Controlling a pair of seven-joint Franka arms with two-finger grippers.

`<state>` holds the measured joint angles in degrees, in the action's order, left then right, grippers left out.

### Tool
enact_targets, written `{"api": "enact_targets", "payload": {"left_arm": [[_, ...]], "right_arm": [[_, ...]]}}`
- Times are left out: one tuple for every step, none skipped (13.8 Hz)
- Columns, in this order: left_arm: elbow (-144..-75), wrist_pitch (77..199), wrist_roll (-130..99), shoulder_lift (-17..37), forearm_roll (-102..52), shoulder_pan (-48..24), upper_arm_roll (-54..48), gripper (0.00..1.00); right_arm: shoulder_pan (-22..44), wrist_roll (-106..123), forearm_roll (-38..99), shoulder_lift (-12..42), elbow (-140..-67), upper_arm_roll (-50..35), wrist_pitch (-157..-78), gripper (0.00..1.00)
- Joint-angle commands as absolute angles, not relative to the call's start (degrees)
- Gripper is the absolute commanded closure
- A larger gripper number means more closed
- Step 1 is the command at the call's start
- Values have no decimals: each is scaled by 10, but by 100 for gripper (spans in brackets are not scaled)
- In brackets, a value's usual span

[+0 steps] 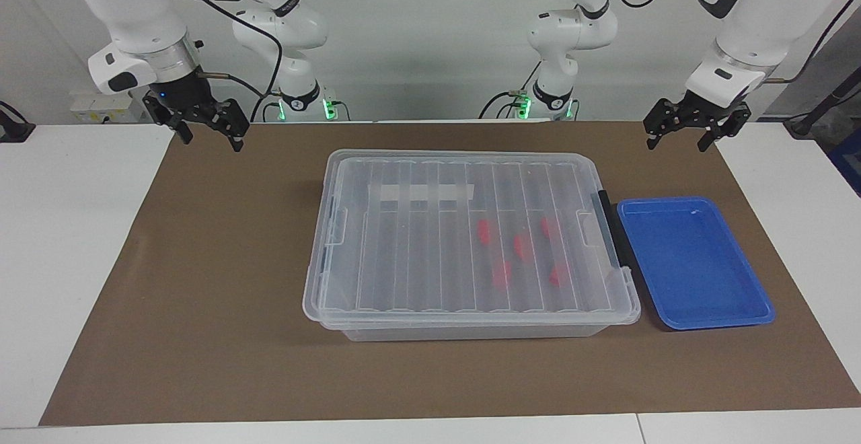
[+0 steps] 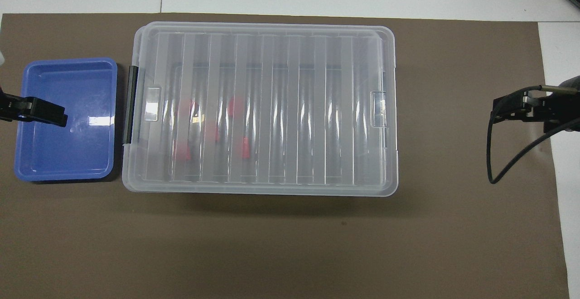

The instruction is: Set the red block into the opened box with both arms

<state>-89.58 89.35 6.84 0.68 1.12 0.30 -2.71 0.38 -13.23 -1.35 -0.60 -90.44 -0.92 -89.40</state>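
The right pincer (image 1: pixel 208 136) is hanging in the air over the brown mat (image 1: pixel 202 262) at the right arm's end of the surface (image 1: pixel 67 242), its fingers standing apart and gripping nothing. The right arm (image 1: pixel 134 13) is holding still above it.

At the middle of the mat the box (image 1: pixel 464 245) is sitting with its ribbed clear lid (image 1: pixel 417 255) lying flat on top, so it is closed. A white tape strip (image 1: pixel 422 193) is showing through the lid on the side nearer the robots. Five red blocks (image 1: pixel 521 245) are lying inside the box, seen through the lid, all in the half toward the left arm's end. A black handle (image 1: pixel 611 229) is running along that end of the box.

Just beside the handle, a blue tray (image 1: pixel 693 262) is resting on the mat with nothing in it.

The left pincer (image 1: pixel 681 136) is hanging high over the tray's end of the mat, its fingers also apart and bare. In the overhead view its tip (image 2: pixel 41 111) is covering part of the tray.
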Motion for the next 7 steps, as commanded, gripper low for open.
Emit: {"api": "enact_targets", "payload": {"left_arm": [[-907,893,70,-4,18,2,-25,0],[-907,893,71,-4,18,1,-25,0],[-907,892,70,-4,18,2,-25,0],[-907,893,71,-4,18,2,-25,0],[-907,893,70,-4,18,1,-25,0],[-907,893,70,-4,18,2,-25,0],[-907,893,70,-4,18,2,-25,0]], "right_arm": [[-3,-129,-10,-18,-923,-13,-920,0],[-3,-132,-10,-18,-922,-13,-923,0],[-4,-132,-10,-18,-922,-13,-924,0],[-4,-133,-9,-17,-922,-13,-924,0],[-4,-133,-9,-18,-922,-12,-924,0],[-4,-133,-9,-18,-922,-13,-924,0],[-5,-133,-9,-18,-922,-13,-924,0]]}}
